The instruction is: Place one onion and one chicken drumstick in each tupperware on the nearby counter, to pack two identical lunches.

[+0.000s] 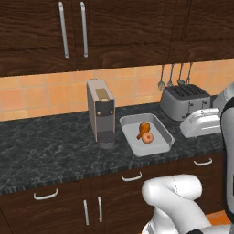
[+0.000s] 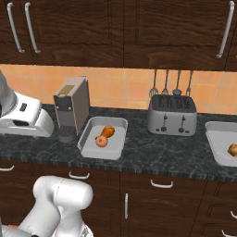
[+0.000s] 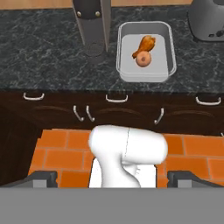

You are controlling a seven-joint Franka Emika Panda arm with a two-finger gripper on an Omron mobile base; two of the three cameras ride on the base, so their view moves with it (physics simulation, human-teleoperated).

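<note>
A pale grey tupperware (image 1: 157, 144) (image 2: 88, 143) (image 3: 127, 72) lies on the dark marbled counter (image 1: 55, 146) just right of the coffee machine. In it an onion (image 1: 147, 137) (image 2: 101, 141) (image 3: 143, 59) rests against a chicken drumstick (image 1: 143, 128) (image 2: 108, 132) (image 3: 146, 43). Another tupperware (image 2: 217, 139) sits at the right edge, holding an orange-brown item (image 2: 233, 150) cut off by the frame; which food it is I cannot tell. My gripper (image 3: 113, 178) is open and holds nothing. Its white hand (image 1: 201, 122) (image 2: 23, 119) hovers back from the counter edge, above the floor.
A grey coffee machine (image 1: 100, 114) (image 2: 71, 109) stands left of the near tray, a silver toaster (image 1: 185, 101) (image 2: 171, 115) to its right. Utensils (image 2: 171, 85) hang on the tiled wall. Dark cabinets (image 1: 91, 27) overhang the counter; drawers (image 3: 118, 109) lie below.
</note>
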